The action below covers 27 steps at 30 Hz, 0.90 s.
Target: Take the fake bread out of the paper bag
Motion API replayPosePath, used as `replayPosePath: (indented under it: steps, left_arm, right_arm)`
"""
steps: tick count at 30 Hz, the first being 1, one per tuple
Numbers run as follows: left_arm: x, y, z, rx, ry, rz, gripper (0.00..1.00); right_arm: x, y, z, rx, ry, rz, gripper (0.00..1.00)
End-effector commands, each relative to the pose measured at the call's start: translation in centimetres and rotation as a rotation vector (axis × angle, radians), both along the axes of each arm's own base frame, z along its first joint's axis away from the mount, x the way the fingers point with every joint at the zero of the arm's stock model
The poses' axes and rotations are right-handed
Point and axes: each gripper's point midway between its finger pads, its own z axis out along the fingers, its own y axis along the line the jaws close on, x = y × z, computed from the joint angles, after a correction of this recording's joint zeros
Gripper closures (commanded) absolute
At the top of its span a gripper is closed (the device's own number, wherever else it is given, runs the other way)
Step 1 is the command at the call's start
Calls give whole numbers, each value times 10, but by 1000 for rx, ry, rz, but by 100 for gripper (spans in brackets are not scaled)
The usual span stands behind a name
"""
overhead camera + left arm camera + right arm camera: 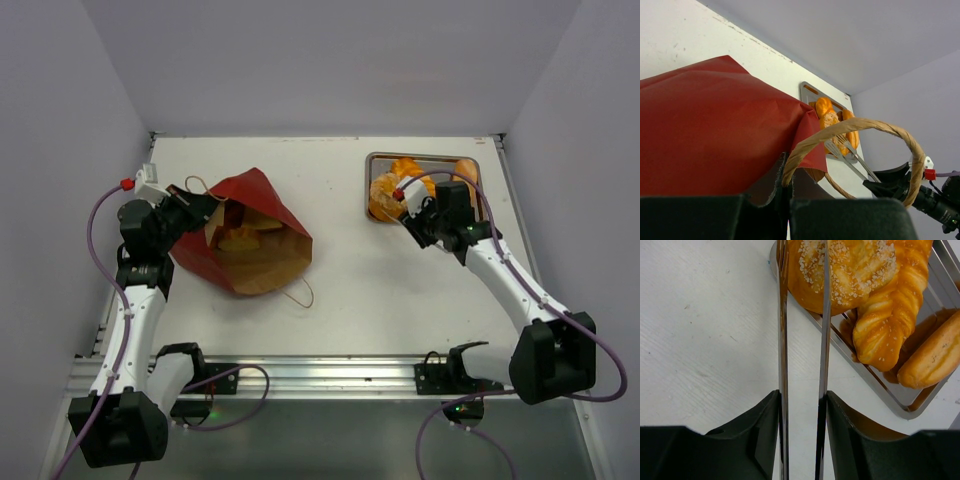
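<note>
Left gripper (199, 212) pinched the paper bag (250, 200) well left of the tray (842, 335); right gripper (802, 397) clasped tongs (782, 340), tips parted over the tray's bread (850, 270)

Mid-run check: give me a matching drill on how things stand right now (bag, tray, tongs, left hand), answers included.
Things:
1. paper bag
2. tray
3. tongs
4. left hand

States:
A. far right of the table, bread on it
B. shut at the bag's rim
C. lying on its side at the left, mouth open
D. held in the right hand, tips at the seeded bun

Pairs: 1-C, 2-A, 3-D, 4-B
</note>
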Motion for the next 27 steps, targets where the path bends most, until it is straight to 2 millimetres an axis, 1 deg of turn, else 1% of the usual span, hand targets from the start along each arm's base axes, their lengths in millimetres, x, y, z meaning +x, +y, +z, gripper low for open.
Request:
replayPosePath:
  steps: [1,5,16,19,21,22,24,25,26,27]
  left_arm:
    - [-3,-2,25,14,-65,-25,100]
    - [-2,-2,27,14,-69,-25,100]
    - [-3,-3,30,14,-72,-27,100]
    - [-4,-3,31,14,-75,-30,100]
    - [-4,-4,32,14,-75,-33,100]
    - [-4,-4,32,15,-76,-33,100]
    - [-4,-4,31,21,-77,-38,100]
    - [-4,-4,31,24,-77,-42,100]
    - [-4,-4,31,38,-85,-47,100]
    - [-5,-5,31,43,-92,-55,100]
  right_arm:
    - [6,10,33,66,-67,22,56]
    - [5,11,45,80,-86,27,55]
    - [6,13,58,92,-109,24,55]
    - [3,16,68,109,-127,42,55]
    - [-2,18,76,123,-130,58,55]
    - [-5,24,88,147,-147,88,55]
    - [-16,27,93,159,-127,118,56]
    - [-21,31,108,179,-147,145,56]
    - [-31,42,112,221,-125,204,56]
    - [-43,47,110,238,-85,237,57]
